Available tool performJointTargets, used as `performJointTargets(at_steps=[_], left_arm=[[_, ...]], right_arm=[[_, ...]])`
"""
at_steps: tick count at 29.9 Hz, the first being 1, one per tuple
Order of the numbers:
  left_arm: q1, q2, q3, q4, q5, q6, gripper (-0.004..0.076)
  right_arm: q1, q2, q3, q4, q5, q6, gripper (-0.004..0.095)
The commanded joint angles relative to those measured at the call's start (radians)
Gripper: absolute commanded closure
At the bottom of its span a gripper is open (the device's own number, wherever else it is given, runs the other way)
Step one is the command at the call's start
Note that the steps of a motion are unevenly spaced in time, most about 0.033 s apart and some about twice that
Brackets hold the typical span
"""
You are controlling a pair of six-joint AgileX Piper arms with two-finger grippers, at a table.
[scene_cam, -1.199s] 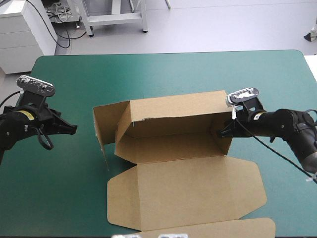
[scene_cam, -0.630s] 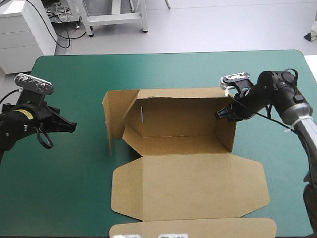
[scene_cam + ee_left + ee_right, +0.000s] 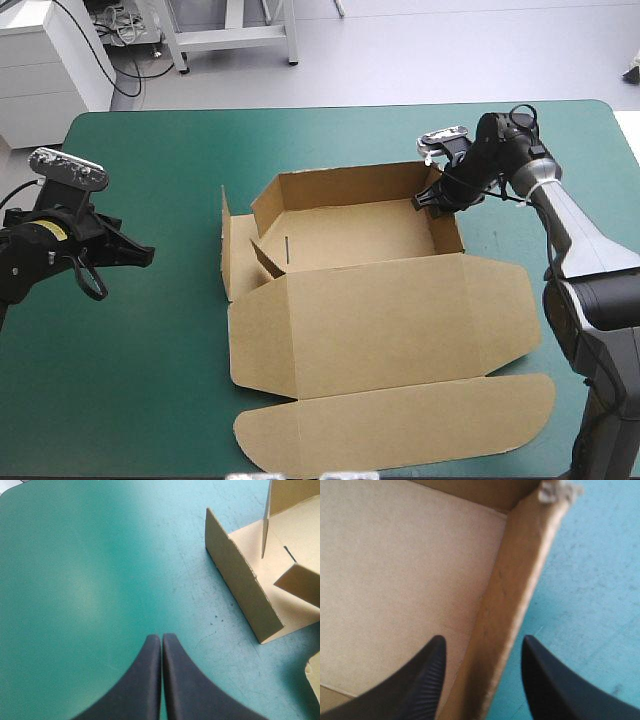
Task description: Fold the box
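the brown box [image 3: 350, 240] sits in the middle of the teal-green cover [image 3: 140, 380], a bit toward the right. it is an open tray with its walls up, and its big lid [image 3: 385, 325] lies flat toward the near edge of the table.

i think the job in hand is the right wall [image 3: 512, 595] of the tray, up by the far right corner. to do it well, the right gripper [image 3: 484, 640] should have that wall in the middle of its two black fingers and squeeze slowly, so the board stands straight and does not bend or crush. it should not tug hard, or the whole box may slide on the cover. the left end looks loose: a flap [image 3: 240, 590] stands up alone there, so that end may need help next.

the right gripper is wide apart. one finger is inside the tray and one is outside over the cover, with the wall between them. i cannot tell if a finger touches the wall, but it is not squeezed. the left gripper [image 3: 162, 636] has its fingers pressed together into one point. it holds nothing and hovers over bare cover, well apart from the left end of the box.
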Motion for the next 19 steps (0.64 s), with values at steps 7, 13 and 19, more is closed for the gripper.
performJointTargets(at_steps=[7, 13, 19], left_arm=[[-0.001, -0.018, -0.025, -0.005, -0.058, -0.010, 0.0732], [-0.001, -0.018, -0.025, -0.005, -0.049, -0.010, 0.0732], [-0.001, -0.018, -0.025, -0.005, -0.045, -0.010, 0.0732]], right_arm=[[-0.003, -0.106, -0.107, -0.004, 0.010, 0.037, 0.0209], [-0.003, -0.164, -0.104, -0.036, 0.010, 0.102, 0.0209], [-0.003, -0.213, -0.104, -0.036, 0.010, 0.116, 0.0209]])
